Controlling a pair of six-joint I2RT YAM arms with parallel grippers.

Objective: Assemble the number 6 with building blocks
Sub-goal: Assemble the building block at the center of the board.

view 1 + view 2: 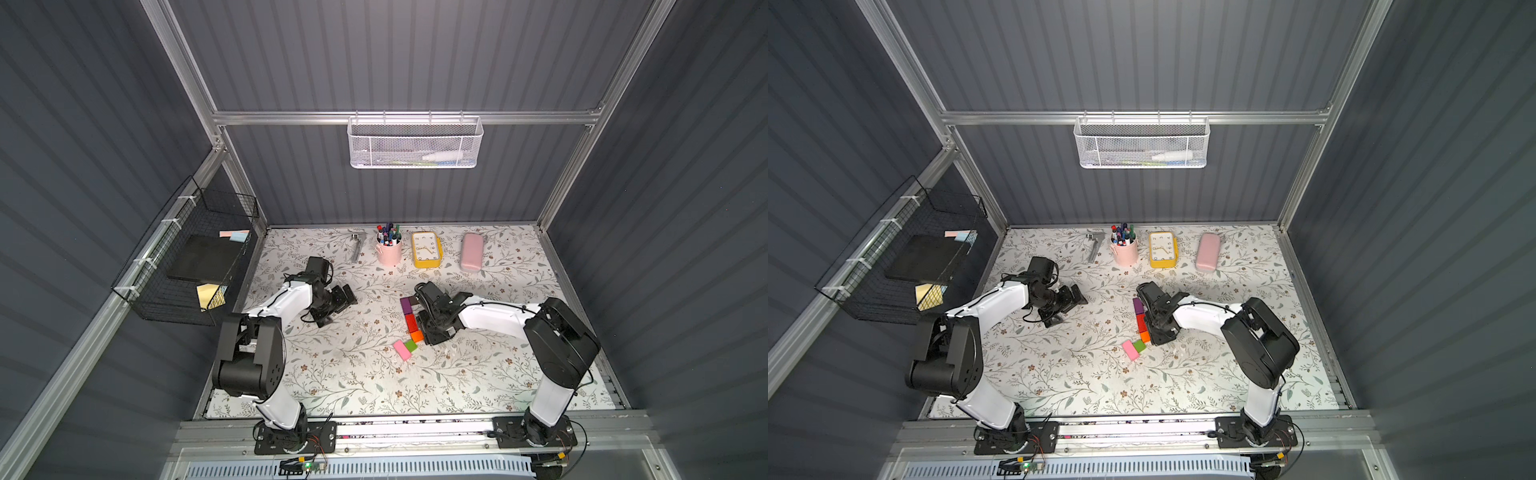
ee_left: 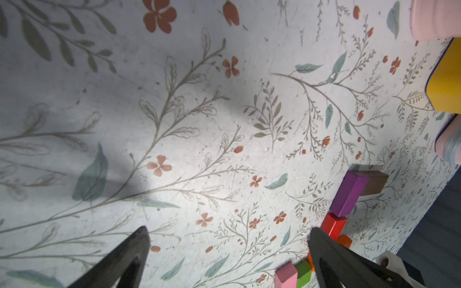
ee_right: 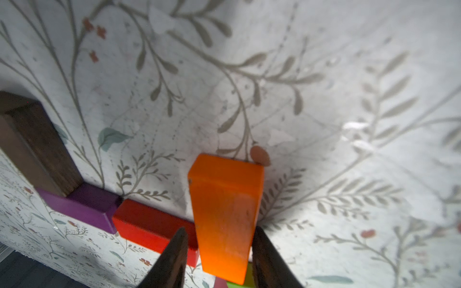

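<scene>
Small solid-coloured building blocks: six, namely orange bar [image 3: 224,219], pink bar [image 1: 402,350], red bar [image 1: 410,321], purple bar [image 1: 406,305], dark brown bar [image 2: 374,183], green cube [image 1: 411,345].
White-and-black robot arms: two, left arm [image 1: 286,297] and right arm [image 1: 494,318].
Black pincers: two, left pincer [image 2: 230,230] and right pincer [image 3: 219,229].
Yellow rectangular clock [image 1: 426,249]: one.
Pale pink rounded oblong case [image 1: 471,252]: one.
Pink cup of markers [image 1: 389,252]: one; markers too crowded to count.
Silver metal tool [image 1: 355,247]: one.
White mesh basket [image 1: 415,143]: one.
Black wire basket [image 1: 166,299]: one.

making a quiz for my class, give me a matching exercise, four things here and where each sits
Things: 1 orange block; 2 dark brown block; 3 pink block; 4 yellow clock
Places: A beside the green cube; B between the pen cup and pink case; C between the fingers of the right gripper; D against the purple block
Pairs: 1-C; 2-D; 3-A; 4-B
</scene>
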